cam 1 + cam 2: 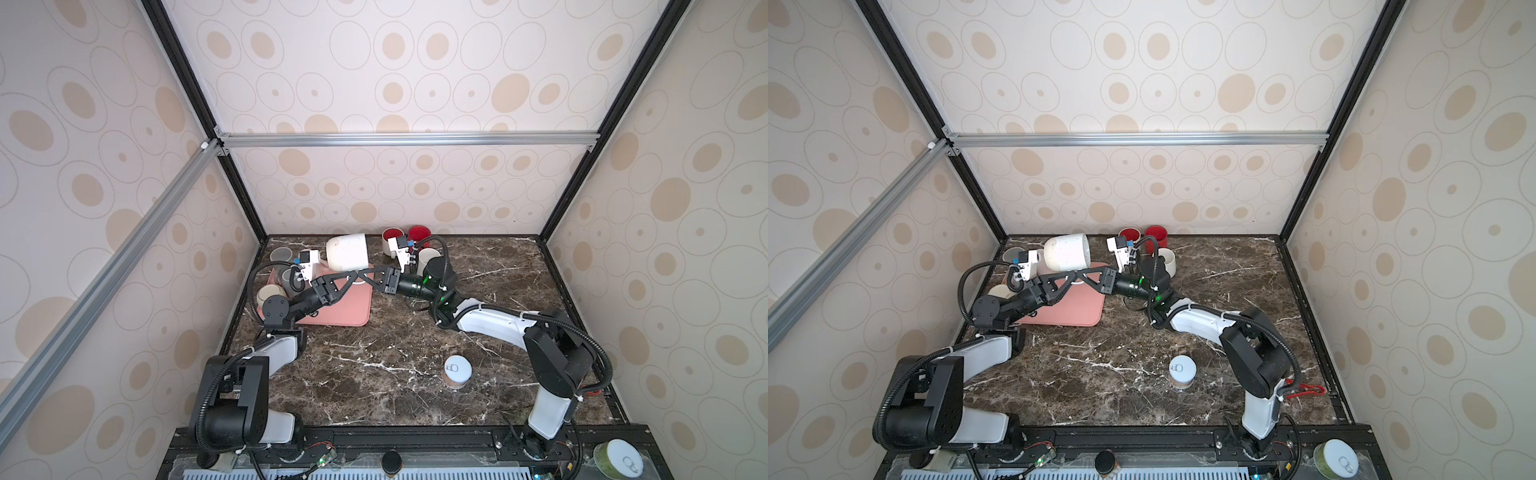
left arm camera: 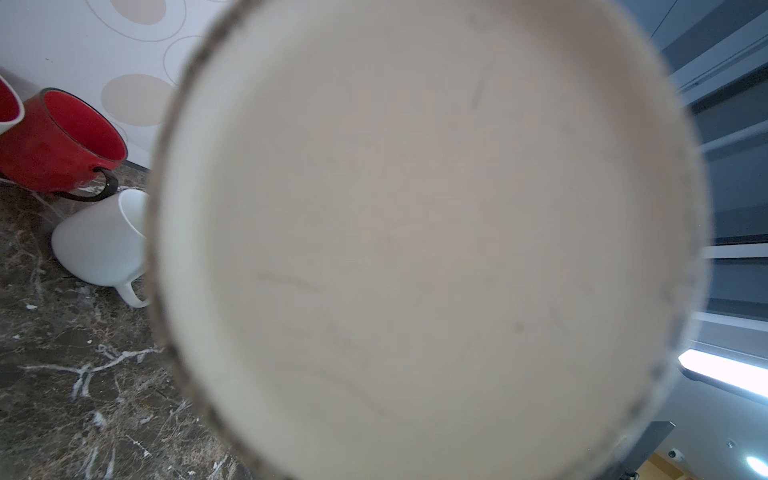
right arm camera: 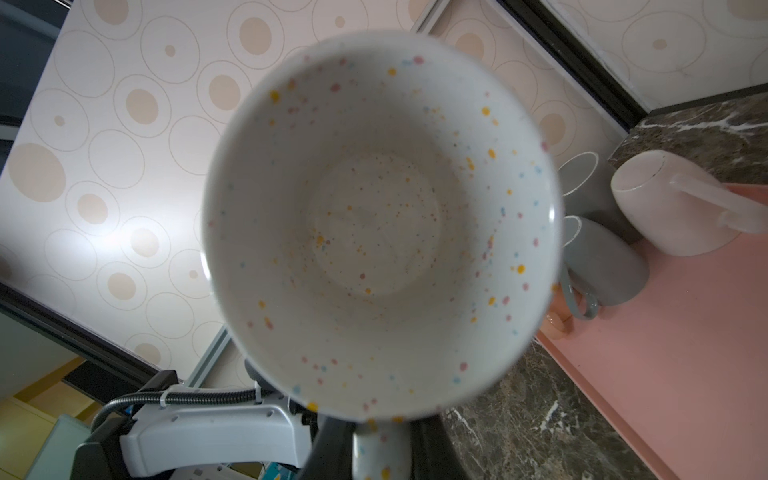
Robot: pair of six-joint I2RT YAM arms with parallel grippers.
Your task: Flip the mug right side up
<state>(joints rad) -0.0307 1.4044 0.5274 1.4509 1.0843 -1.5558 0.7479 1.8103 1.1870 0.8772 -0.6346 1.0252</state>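
Above the pink mat (image 1: 345,311), we see the speckled mug (image 1: 348,251) sideways, handle pinched in the right end effector (image 1: 363,274); the left end effector (image 1: 352,275) grips it too.

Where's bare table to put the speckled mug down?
Free: marble table between pink mat and white-lidded can, plus its back-right corner. Crowded: grey mugs and beige mug by mat's left edge; red mug, white mug at back.

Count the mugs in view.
8: speckled mug held aloft; red mug, red-lined mug, white mug at back; two grey mugs, cream mug by mat's left edge; pink mug at its back edge. More may be hidden.
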